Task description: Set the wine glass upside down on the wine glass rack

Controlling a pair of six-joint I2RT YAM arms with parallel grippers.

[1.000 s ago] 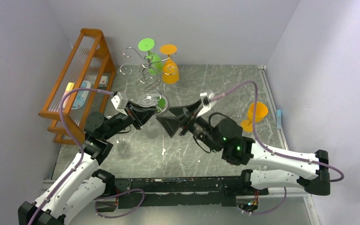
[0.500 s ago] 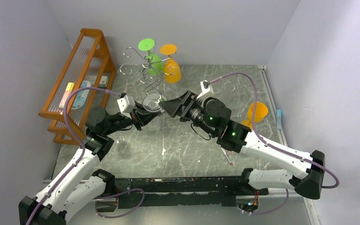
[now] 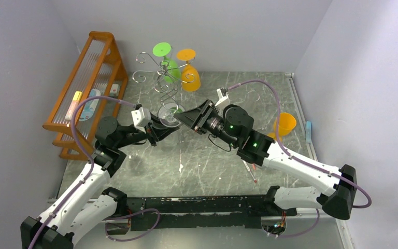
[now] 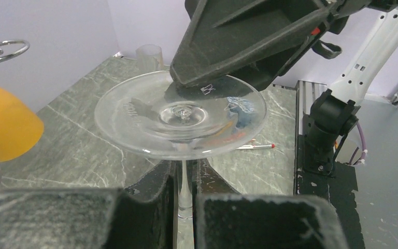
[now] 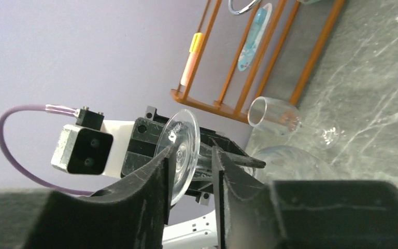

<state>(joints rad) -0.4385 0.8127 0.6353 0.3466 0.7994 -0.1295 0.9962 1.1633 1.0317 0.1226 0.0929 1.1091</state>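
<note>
The left gripper (image 4: 185, 207) clamps the clear wine glass (image 4: 181, 114) by its stem. The right gripper (image 5: 192, 153), jaws part-open, straddles the foot (image 5: 179, 140). It should pinch squarely before the left lets go.

My arms reach inward, tips meeting. Left gripper (image 4: 185, 207) clamps wine glass (image 4: 181, 111) stem; right gripper (image 5: 192, 171) jaws apart astride its foot.

The top camera looked down from high behind the rig, taking in the whole worktop (image 3: 212, 166) from afar. The left wrist camera sat close behind the left pincer (image 4: 185, 179), facing the right arm. The right wrist camera looked past the right pincer (image 5: 190, 161) toward the left arm. All three views shared the wine glass (image 3: 169, 114).
</note>
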